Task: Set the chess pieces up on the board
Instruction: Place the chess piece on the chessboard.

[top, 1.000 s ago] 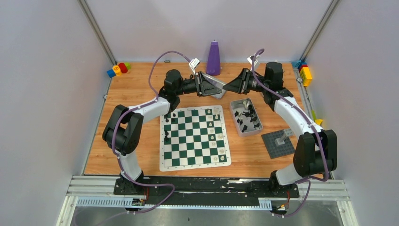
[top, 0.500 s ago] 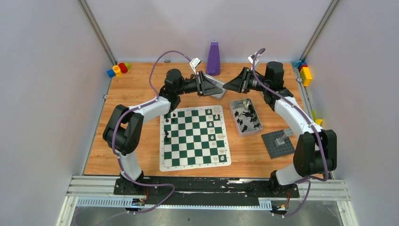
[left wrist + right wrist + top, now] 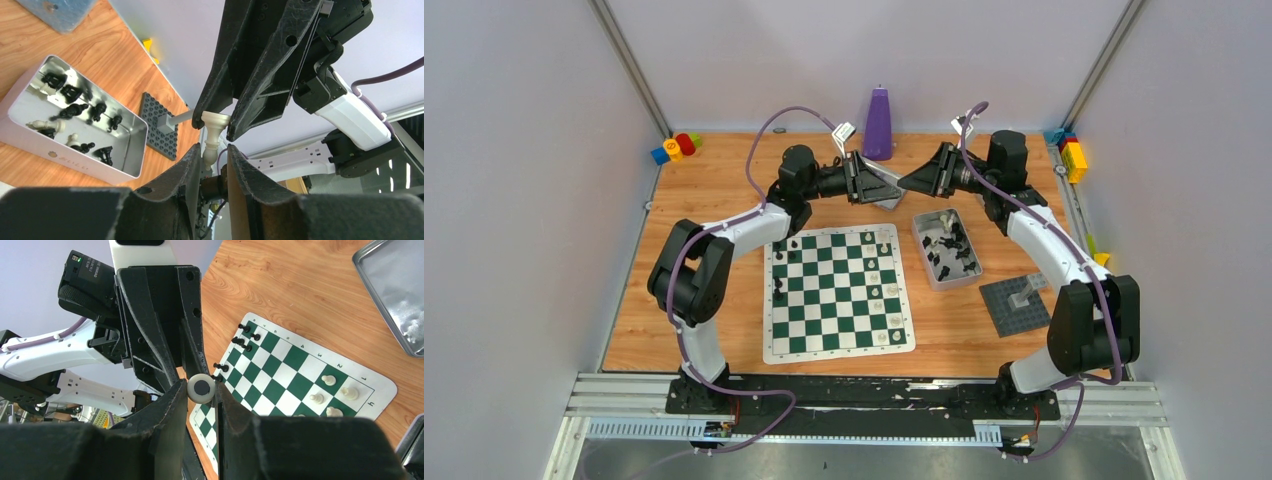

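A white piece (image 3: 210,136) is up in the air between my two pincers, over the far middle of the tabletop (image 3: 714,210), lying roughly level. The right pincer (image 3: 201,390) is closed on its round base. Both fingers press the rim, and on the right wrist view I look straight at the dark disc underneath. The left pincer (image 3: 212,152) meets it from the opposite side, tip to tip, and stands partly open. Its fingers sit either side of the piece's head, one close against it and the other with a sliver of gap, so I read it as around the head, not gripping.

The board (image 3: 824,322) lies flat on the tabletop in the middle, nearer the arm bases. A few black pieces (image 3: 777,290) stand along its left edge and several white pieces (image 3: 876,290) down its right side. Just right of the board is the tray (image 3: 90,162), holding loose pieces (image 3: 75,110) that lie every which way — mostly black, a couple white.

A silver lid (image 3: 395,290) lies on the tabletop below the pincers. Further right sits a grey baseplate (image 3: 1009,318), and a purple cone (image 3: 878,125) stands at the far edge.
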Robot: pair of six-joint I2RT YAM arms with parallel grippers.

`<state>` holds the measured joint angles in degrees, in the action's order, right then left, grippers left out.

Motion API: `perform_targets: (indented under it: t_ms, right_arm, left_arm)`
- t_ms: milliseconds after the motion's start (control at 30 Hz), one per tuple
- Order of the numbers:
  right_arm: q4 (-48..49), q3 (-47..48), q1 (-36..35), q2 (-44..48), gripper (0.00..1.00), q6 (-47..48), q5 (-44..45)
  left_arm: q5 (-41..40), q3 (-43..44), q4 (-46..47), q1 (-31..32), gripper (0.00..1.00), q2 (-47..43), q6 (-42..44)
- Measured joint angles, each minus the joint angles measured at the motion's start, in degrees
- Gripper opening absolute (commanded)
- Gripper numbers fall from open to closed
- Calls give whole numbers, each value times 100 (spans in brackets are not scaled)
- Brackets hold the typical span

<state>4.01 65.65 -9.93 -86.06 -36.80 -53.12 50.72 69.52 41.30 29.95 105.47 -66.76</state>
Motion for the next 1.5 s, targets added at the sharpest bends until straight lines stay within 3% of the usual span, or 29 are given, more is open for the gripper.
perform_targets:
  t_ms: [300, 600, 867, 1000, 1167, 1367, 1500]
  right_arm:
    - [15, -4, 26, 0, 21, -15, -37]
    - [11, -284, 79, 210, 35, 155, -61]
    - [-166, -385, 116, 350, 48, 579, -212]
    - [-533, -369, 232, 522, 49, 964, -256]
    - [-1005, -284, 616, 846, 49, 1596, -221]
    - [-1593, -275, 990, 1416, 47, 2435, 72]
    - [-1829, -306, 1316, 1746, 47, 2833, 282]
  left_arm:
    - [-2, 0, -35, 0, 17, 2, 26]
    - [57, 2, -304, -4, 14, -20, 334]
    - [225, 275, -1300, -68, 5, -184, 1180]
    - [260, 739, -2846, -72, 4, -299, 2426]
    - [-192, 1600, -5525, -26, 5, -393, 4704]
    - [-1652, 2730, -8719, 382, 9, -302, 7097]
    - [-2774, 3202, -10096, 929, 11, -20, 8030]
